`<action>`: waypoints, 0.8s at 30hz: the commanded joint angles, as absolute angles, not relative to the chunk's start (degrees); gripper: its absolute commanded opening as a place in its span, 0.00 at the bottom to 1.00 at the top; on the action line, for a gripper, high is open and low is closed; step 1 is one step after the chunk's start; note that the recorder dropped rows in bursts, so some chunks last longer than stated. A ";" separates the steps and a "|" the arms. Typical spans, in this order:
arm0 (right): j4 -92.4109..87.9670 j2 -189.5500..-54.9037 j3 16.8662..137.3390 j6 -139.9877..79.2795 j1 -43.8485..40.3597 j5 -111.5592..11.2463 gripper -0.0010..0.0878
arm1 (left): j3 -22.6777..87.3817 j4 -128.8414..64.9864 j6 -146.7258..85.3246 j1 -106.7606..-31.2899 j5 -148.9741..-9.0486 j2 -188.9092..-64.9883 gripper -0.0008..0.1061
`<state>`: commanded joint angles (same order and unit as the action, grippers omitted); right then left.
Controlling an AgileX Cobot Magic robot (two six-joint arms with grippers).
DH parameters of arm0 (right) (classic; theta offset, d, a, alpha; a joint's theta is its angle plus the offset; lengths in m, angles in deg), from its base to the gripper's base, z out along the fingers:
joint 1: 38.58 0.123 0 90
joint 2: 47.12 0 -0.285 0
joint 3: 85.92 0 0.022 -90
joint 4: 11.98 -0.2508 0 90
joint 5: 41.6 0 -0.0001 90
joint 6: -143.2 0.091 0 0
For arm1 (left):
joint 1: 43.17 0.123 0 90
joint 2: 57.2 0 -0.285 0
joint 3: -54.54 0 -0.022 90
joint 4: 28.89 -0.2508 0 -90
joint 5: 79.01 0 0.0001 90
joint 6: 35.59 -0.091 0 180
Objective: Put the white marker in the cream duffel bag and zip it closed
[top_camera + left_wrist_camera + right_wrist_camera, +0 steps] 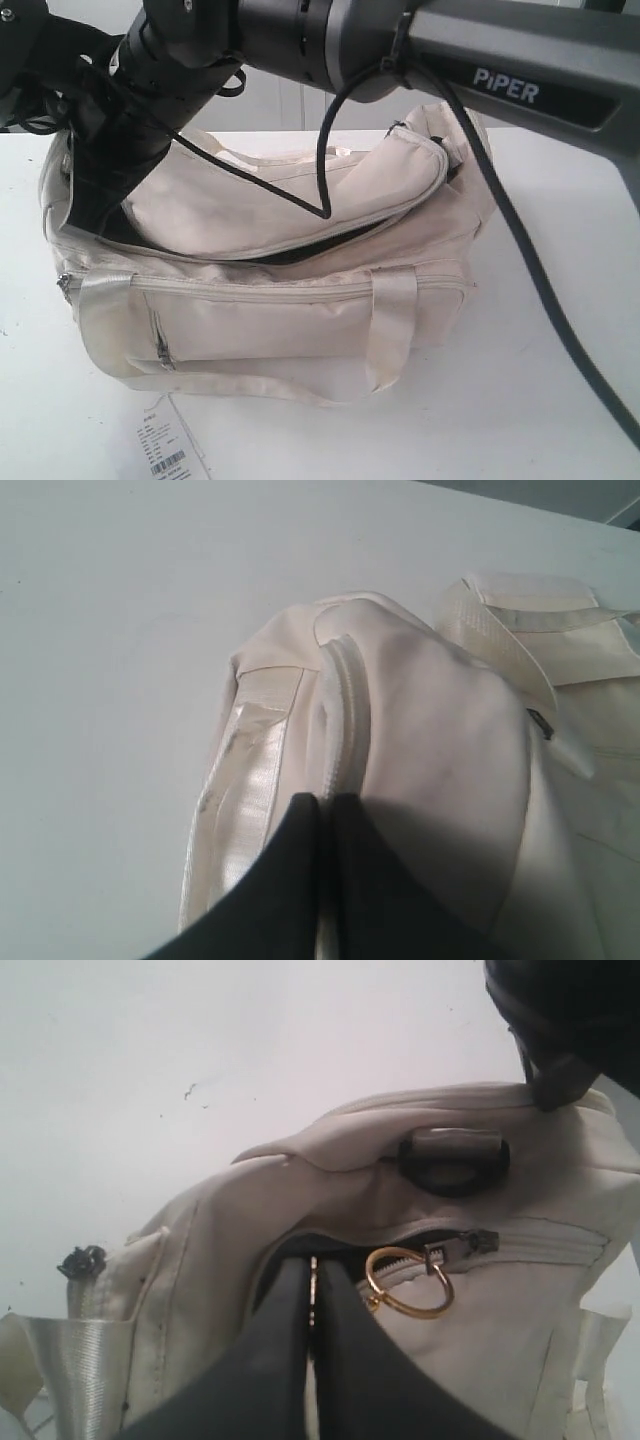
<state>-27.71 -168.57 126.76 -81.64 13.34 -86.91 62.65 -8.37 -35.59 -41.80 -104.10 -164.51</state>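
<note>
Ring (412,1313) on zipper (540,1242) of cream duffel bag (500,1340) lies just beside pressed-together right gripper (312,1265).

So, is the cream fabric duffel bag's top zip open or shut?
Open: the cream duffel bag gapes along its zip, dark lining showing.

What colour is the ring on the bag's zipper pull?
The ring is shiny gold; the right wrist view shows it best.
</note>
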 joint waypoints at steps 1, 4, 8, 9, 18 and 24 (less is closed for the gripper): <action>-27.71 -168.67 126.76 -81.64 13.34 -86.80 0.01 | 62.65 -8.37 -35.59 -41.67 -104.23 -164.51 0.01; -27.71 -168.68 126.76 -81.64 13.34 -86.69 0.01 | 62.65 -8.37 -35.59 -41.68 -104.34 -164.51 0.01; -27.71 -168.68 126.76 -81.64 13.34 -87.41 0.01 | 62.65 -8.37 -35.59 -41.68 -104.34 -164.51 0.01; -27.83 -168.68 126.76 -81.64 13.34 -87.84 0.01 | 62.65 -8.37 -35.59 -41.68 -104.34 -164.51 0.01; -30.40 -168.68 126.76 -80.52 13.34 -89.09 0.01 | 62.65 -8.37 -35.59 -41.68 -104.34 -164.51 0.01; -32.53 -168.68 126.76 -80.02 13.34 -90.49 0.01 | 62.65 -8.37 -35.59 -41.68 -104.20 -164.51 0.01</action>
<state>-32.53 -168.68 126.76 -80.02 13.34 -90.49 62.65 -8.37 -35.59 -41.68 -104.20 -164.51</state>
